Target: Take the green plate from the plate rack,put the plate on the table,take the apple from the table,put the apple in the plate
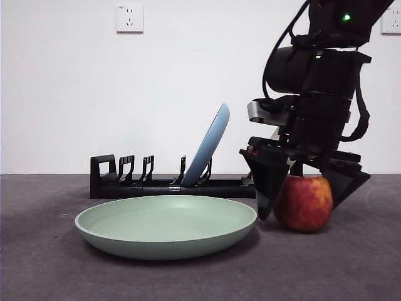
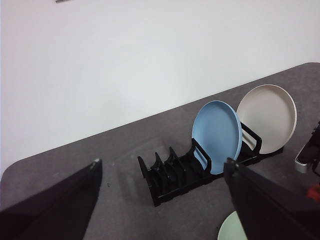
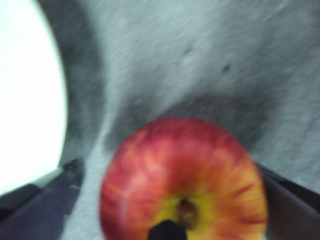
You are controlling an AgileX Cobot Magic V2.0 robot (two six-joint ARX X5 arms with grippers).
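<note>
1. Right now the apple point(image 1: 304, 203) sits on the table point(image 1: 50, 263), red with yellow-orange streaks, just at the 3 o'clock side of the green plate point(image 1: 166, 224) in the front view.
2. Around the apple, the right gripper point(image 1: 305, 197) has its two black jaws apart, one at the apple's 9 o'clock side and one at its 3 o'clock side; the 9 o'clock jaw tip reaches down between the apple and the plate rim.
3. From the right wrist view the apple point(image 3: 184, 182) fills the space between the jaws with its stem hollow facing the camera; the picture is blurred, so I cannot tell whether the jaws touch the skin.
4. Next to that, the green plate lies flat on the table, right side up, with nothing in it; a sliver of its rim point(image 2: 231, 230) shows in the left wrist view.
5. Behind the plate, at 12 o'clock, the plate rack point(image 1: 156, 182) stands along the wall side of the table, long, low and black.
6. Leaning in the rack is a blue plate point(image 1: 208, 145), and the left wrist view shows a beige plate point(image 2: 267, 117) in a slot just beside the blue one point(image 2: 217, 136).
7. Further out, the left gripper point(image 2: 162, 200) hangs well above the table, looking down at the rack point(image 2: 185, 172), its jaws wide apart and holding nothing.
8. Beyond the rack, a white wall point(image 1: 75, 94) carries a socket point(image 1: 130, 18).
</note>
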